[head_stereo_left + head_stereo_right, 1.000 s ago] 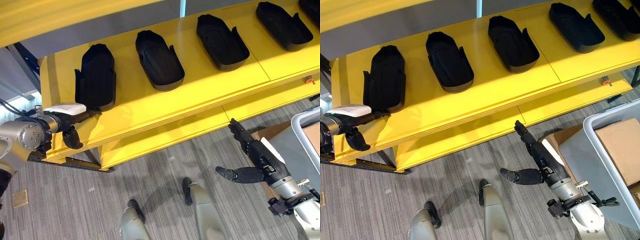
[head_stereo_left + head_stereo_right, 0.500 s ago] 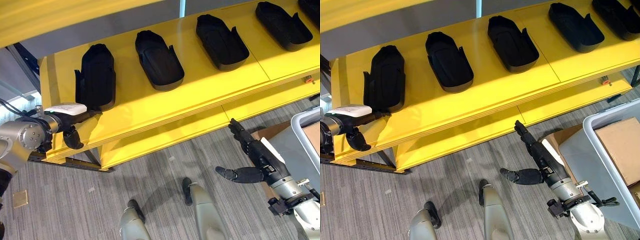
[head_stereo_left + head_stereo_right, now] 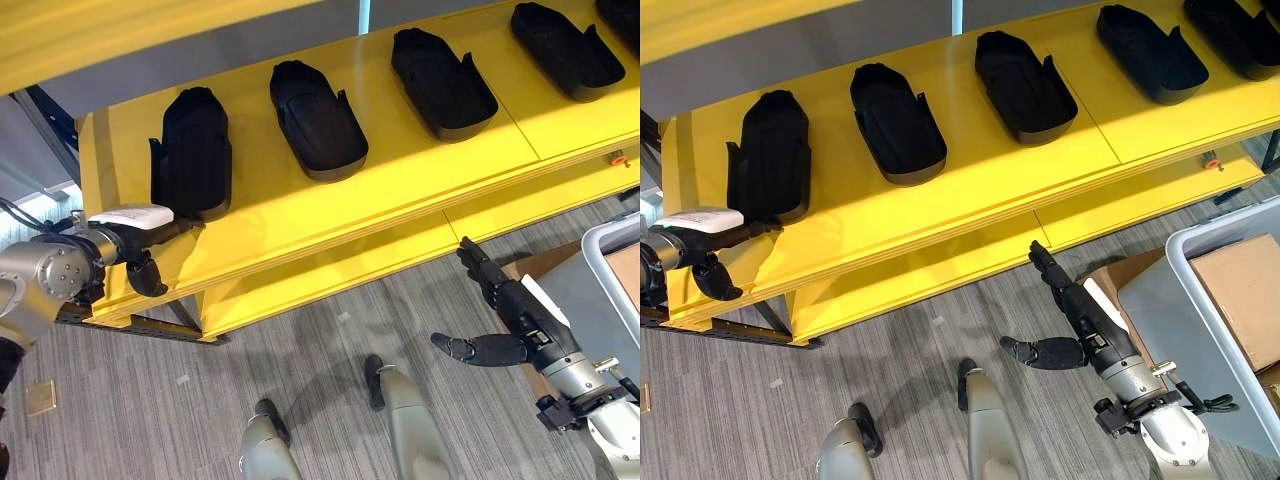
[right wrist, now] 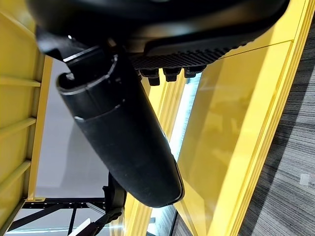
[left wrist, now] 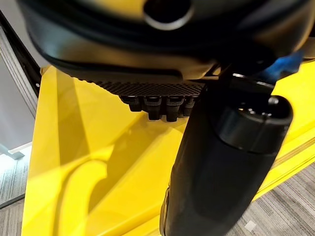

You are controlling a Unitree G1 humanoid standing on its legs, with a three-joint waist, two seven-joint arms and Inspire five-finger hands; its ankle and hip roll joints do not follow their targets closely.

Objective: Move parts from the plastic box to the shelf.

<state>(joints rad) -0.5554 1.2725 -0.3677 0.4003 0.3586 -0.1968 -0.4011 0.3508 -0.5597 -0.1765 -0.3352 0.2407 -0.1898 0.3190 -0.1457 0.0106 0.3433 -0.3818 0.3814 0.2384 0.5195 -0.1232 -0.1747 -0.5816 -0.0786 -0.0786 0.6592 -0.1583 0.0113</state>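
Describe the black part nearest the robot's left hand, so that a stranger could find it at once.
Look at the yellow shelf, where black parts lie in a row. Go to the row's left end: this black part lies just beyond the left hand. Unlike its neighbours, it has its side flap on the left, not on the right.

No text, label, number or sign can be read anywhere. The white cover (image 3: 130,216) on the left hand's back carries faint grey marks, too small to make out. The yellow shelf (image 3: 400,180), the black parts (image 3: 318,120) lying on it, the cardboard box (image 3: 1245,290) and the grey plastic box (image 3: 1180,310) all show plain surfaces without lettering.
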